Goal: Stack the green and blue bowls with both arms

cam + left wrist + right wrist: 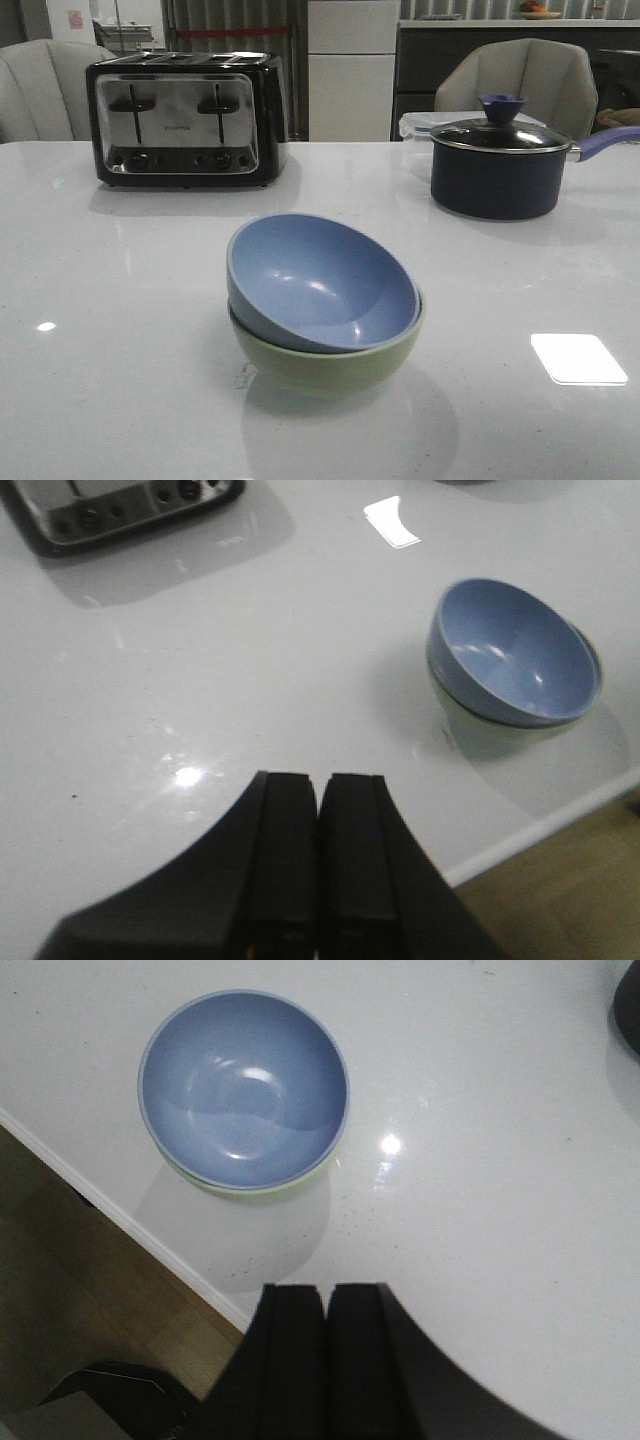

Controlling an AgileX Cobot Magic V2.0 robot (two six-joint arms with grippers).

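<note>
The dusty blue bowl (320, 280) sits tilted inside the pale green bowl (325, 362) near the table's front middle. The stack also shows in the left wrist view, blue bowl (515, 650) on green bowl (470, 730), and in the right wrist view, blue bowl (243, 1087) with a sliver of green bowl (240, 1193) under it. My left gripper (318, 780) is shut and empty, well away from the bowls. My right gripper (327, 1290) is shut and empty, apart from the bowls, near the table's edge. Neither gripper shows in the front view.
A black and chrome toaster (185, 118) stands at the back left. A dark lidded saucepan (500, 160) with a blue handle stands at the back right, a clear container behind it. The table's front edge (120, 1215) runs near the bowls; floor lies beyond.
</note>
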